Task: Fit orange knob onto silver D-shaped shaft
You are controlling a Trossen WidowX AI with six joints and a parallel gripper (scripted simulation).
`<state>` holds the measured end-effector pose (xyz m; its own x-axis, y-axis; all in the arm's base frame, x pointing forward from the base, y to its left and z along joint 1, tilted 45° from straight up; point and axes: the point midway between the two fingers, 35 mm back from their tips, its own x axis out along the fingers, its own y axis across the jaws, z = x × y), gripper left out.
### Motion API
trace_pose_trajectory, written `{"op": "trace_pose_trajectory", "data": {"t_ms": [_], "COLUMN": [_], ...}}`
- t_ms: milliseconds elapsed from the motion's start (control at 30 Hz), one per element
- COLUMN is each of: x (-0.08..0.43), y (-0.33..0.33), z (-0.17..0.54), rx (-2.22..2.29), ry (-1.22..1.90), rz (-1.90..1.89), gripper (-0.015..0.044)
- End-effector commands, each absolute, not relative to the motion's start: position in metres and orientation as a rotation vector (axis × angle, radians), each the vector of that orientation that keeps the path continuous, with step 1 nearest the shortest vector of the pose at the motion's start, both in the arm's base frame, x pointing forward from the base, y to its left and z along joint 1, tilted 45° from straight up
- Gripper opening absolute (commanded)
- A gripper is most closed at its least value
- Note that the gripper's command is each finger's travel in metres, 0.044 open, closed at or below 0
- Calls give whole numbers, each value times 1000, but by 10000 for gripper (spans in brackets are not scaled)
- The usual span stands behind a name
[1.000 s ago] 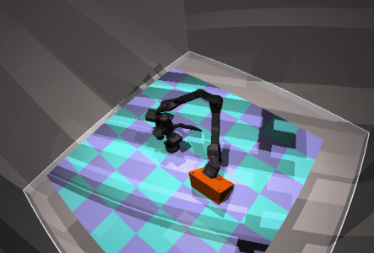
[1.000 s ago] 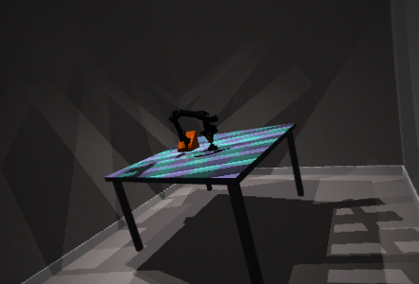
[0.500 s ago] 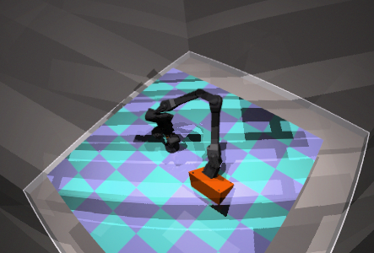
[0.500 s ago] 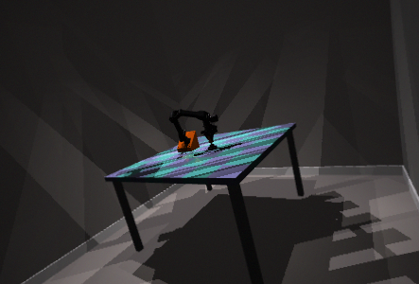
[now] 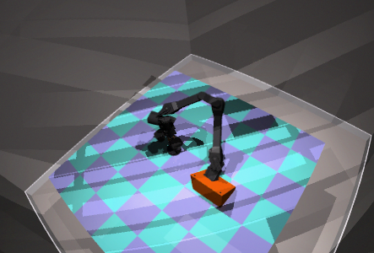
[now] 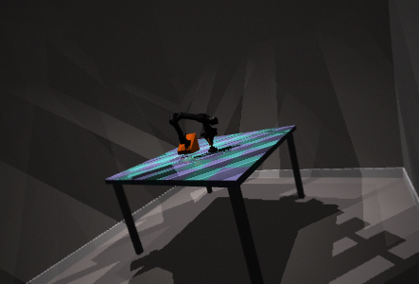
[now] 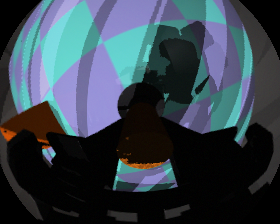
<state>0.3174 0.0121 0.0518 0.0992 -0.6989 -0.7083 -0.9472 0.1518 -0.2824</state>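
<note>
The orange knob is dark and mostly in shadow, with a lit orange lower rim in the wrist view. My gripper is shut on it, with one finger on each side. The dark round pedestal stands on the table, partly covered by the knob in the wrist view. The knob is low over or at the pedestal; I cannot tell whether they touch. The silver shaft, its flat side and the knob's hole are hidden.
The arm's orange base box stands on the checkered turquoise and purple table. The arm arches from the base over to the pedestal. Dark shadows lie around the pedestal.
</note>
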Motion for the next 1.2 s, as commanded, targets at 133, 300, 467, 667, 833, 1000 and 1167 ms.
{"op": "trace_pose_trajectory", "data": {"t_ms": [133, 300, 467, 667, 833, 1000, 1167], "x": [319, 320, 321, 320, 319, 317, 318], "y": [14, 15, 16, 14, 13, 12, 11], "z": [53, 55, 55, 54, 53, 52, 51], "rx": [-1608, -1601, -1483, -1452, -1452, -1452, -1452], "ry": [1656, 1656, 1644, 1640, 1640, 1640, 1640], "rz": [402, 394, 255, 220, 220, 220, 220], "gripper": [0, 0, 0, 0, 0, 0, 0]}}
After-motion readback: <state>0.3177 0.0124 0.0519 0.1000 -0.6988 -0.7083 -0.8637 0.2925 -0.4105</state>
